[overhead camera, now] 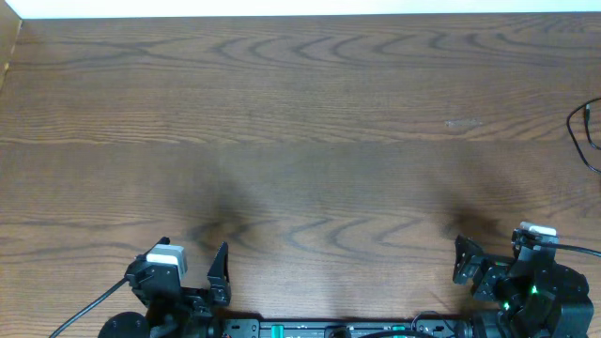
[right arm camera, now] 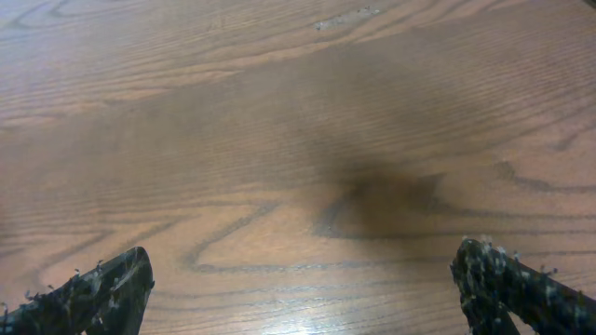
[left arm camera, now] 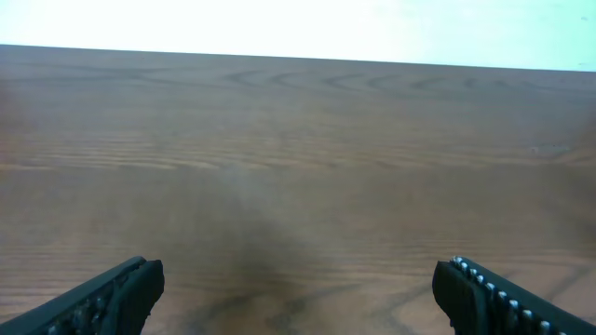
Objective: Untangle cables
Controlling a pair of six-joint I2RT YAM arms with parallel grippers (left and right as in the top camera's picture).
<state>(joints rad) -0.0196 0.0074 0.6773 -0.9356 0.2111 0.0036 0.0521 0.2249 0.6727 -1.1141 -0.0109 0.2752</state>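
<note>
1. Black cord [overhead camera: 583, 129]: thin, dark, bent into a loose open loop at the right edge of the overhead view, partly cut off there; plug ends too small to make out.
2. Lying on the brown wooden table [overhead camera: 300, 113], well ahead of the right gripper [right arm camera: 303, 288] and off to its right, touching neither gripper.
3. Right gripper: jaws spread wide, nothing between them, only bare wood below.
4. Left gripper [left arm camera: 298, 298]: likewise spread wide and holding nothing, far from the cord, at the near edge.
</note>
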